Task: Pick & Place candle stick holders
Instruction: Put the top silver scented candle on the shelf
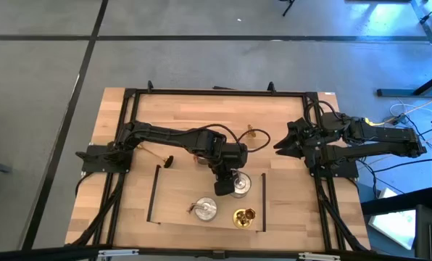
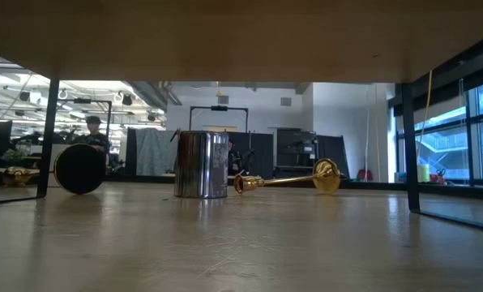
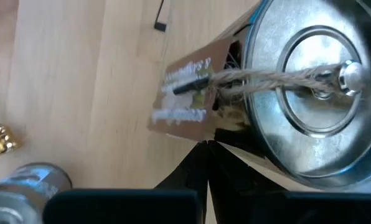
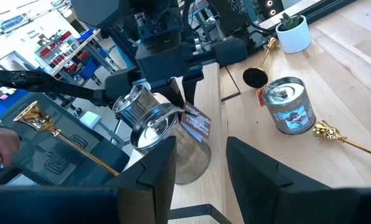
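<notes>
A: From above we see the left gripper (image 1: 224, 185) beside a silver holder (image 1: 239, 184), fingers pressed together.
B: Its wrist view adds twine and a tag (image 3: 184, 93). Farther off, the right gripper (image 1: 279, 147) hovers, fingers spread, empty, near a fallen gold holder (image 1: 255, 135).

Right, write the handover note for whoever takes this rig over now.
Left gripper: fingers shut at the rim of a silver holder on the raised wooden shelf; grip unclear.
Right gripper: open, empty, at the table's right side.
Done: second silver holder and gold holder stand on the shelf.
Left: lying gold holder mid-table and black-based holder lying at left.
</notes>
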`<state>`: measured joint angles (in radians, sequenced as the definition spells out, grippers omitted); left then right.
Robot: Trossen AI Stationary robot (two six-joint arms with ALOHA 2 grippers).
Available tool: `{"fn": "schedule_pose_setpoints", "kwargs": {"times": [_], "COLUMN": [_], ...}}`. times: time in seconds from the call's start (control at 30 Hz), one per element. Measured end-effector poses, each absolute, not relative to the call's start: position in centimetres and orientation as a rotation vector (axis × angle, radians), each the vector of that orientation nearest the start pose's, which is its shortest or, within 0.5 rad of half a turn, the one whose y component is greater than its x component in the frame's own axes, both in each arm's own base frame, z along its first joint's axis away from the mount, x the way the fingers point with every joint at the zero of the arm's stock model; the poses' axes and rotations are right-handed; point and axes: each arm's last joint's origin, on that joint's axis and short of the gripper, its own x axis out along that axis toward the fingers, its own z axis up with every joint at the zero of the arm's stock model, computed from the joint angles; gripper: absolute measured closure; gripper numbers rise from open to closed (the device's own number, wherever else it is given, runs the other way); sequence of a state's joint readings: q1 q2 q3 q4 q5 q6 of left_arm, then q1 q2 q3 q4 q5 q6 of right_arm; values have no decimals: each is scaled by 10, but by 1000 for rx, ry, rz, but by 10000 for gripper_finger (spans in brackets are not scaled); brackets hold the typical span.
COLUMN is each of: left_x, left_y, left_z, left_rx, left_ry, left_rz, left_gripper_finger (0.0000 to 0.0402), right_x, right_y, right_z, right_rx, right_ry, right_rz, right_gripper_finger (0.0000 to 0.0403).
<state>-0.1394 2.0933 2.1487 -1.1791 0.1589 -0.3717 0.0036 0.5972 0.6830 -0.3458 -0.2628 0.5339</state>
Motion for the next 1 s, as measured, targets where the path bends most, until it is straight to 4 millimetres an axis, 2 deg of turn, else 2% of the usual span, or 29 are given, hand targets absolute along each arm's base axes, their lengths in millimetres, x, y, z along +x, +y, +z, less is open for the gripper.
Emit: {"fn": "schedule_pose_setpoints", "kwargs": {"times": [1.0], "left_x": [434], "left_y": [-67], "left_z": [322], "left_rx": [-380], "left_ry": [1121], "left_rz": [-163], "left_gripper_finger": [400], "right_x": [133], "right_y": [8], "right_z": [308], "right_rx": [561], "right_ry": [324], "right_rz": [190], "right_gripper_finger": [258]}}
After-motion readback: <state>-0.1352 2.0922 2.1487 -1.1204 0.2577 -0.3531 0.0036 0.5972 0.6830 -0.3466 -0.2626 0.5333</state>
